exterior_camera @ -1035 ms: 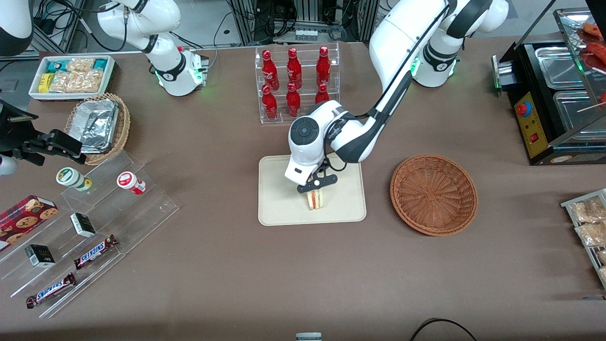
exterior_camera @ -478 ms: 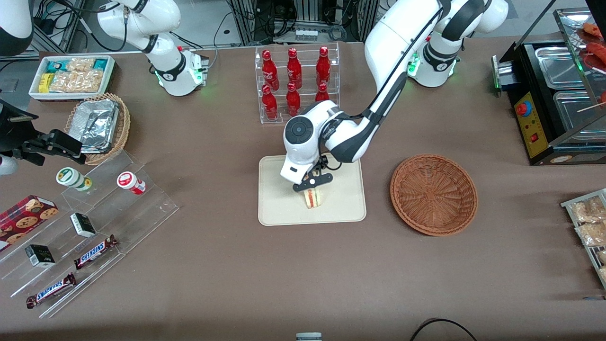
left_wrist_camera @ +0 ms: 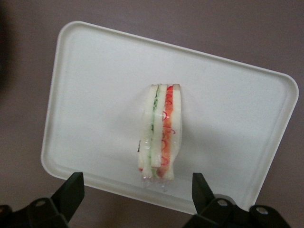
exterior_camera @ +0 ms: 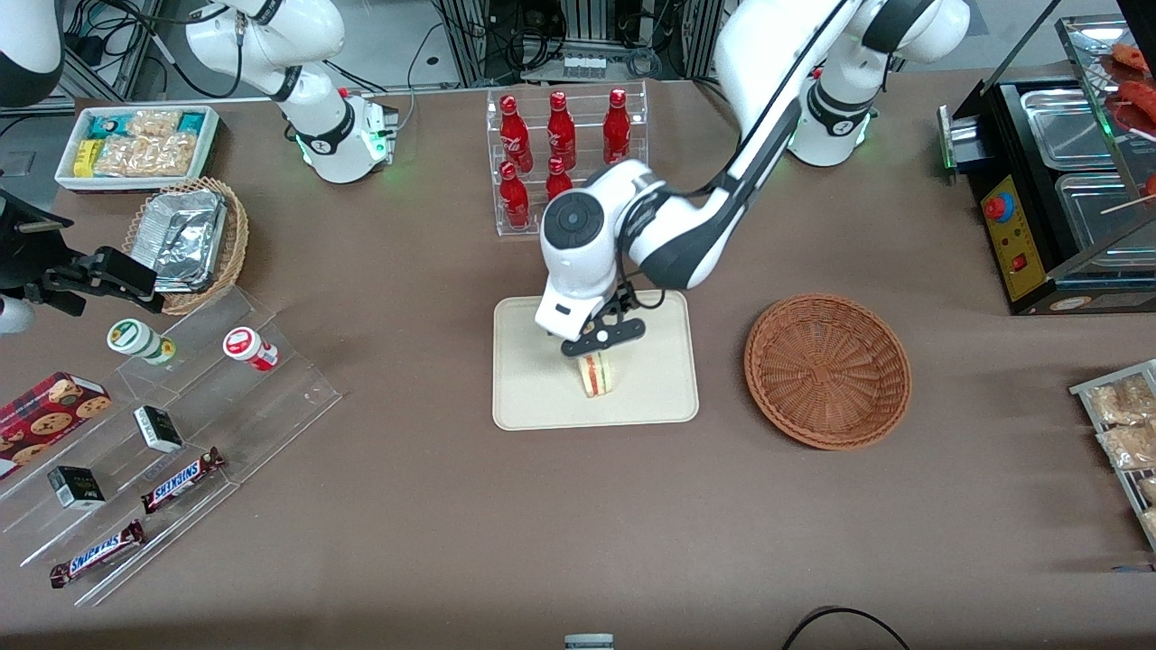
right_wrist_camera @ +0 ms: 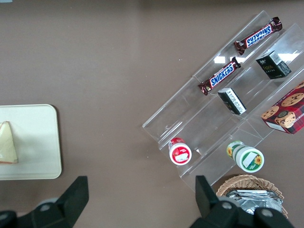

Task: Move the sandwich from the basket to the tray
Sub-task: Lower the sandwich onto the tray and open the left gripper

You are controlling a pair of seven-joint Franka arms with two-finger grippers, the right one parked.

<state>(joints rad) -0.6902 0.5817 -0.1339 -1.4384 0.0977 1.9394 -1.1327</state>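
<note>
A: Where's the sandwich (exterior_camera: 595, 375)?
B: Standing on the tray (exterior_camera: 533, 397), with the gripper (exterior_camera: 602, 339) just above it.
A: The basket (exterior_camera: 827, 370)?
B: Beside the tray, toward the working arm's end.

White glossy arm shells with dark grey joint bands. Round black cap with concentric marking on wrist housing. Black cable along forearm. Green indicator light at base. Black claw (exterior_camera: 603, 336); matte black wedge-shaped fingers (left_wrist_camera: 71, 190), spread wide apart.

Brown cloth-covered counter (exterior_camera: 452, 524), dark cable (exterior_camera: 844, 623) looping at its near edge, metal equipment racks (exterior_camera: 578, 36) with tangled wiring farther off, even overhead light, soft shadows
</note>
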